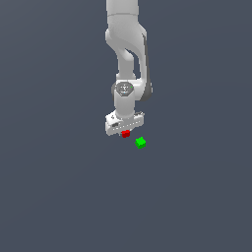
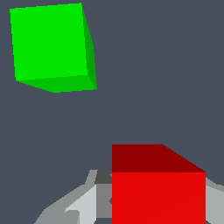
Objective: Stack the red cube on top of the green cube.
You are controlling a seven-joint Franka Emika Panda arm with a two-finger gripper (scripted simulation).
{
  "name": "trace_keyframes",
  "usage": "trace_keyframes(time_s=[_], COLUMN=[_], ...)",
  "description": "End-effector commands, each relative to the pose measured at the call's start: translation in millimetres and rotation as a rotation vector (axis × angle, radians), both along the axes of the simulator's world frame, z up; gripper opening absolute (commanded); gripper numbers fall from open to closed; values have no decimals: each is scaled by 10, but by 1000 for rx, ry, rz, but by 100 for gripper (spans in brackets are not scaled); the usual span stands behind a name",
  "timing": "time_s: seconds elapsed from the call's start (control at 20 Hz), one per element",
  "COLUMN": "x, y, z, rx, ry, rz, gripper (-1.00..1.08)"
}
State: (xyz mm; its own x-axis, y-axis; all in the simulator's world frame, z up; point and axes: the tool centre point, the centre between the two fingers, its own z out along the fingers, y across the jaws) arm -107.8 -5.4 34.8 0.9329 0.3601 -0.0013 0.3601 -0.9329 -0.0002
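Note:
The red cube (image 1: 126, 133) sits between the fingers of my white gripper (image 1: 125, 130), right under the hand. In the wrist view the red cube (image 2: 158, 192) fills the space between the two grey fingers (image 2: 83, 202), which press on its sides. The gripper is shut on it. The green cube (image 1: 141, 142) rests on the dark floor a short way off, toward the exterior view's right and nearer the camera. In the wrist view the green cube (image 2: 50, 43) looks smaller than the red one, so it lies farther from the camera and apart from the red cube.
A plain dark grey floor (image 1: 59, 197) surrounds both cubes. The white arm (image 1: 129, 54) rises from the gripper toward the top of the exterior view. No other objects show.

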Motion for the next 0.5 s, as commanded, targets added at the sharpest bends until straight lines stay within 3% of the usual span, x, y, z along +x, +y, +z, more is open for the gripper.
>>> trace_keyframes(time_s=[0.0,0.45], x=[2,-1], y=[-1,5], z=[111,655], rx=[0,0], ry=[-1,-1], rz=[0,1], gripper=[-100,-100])
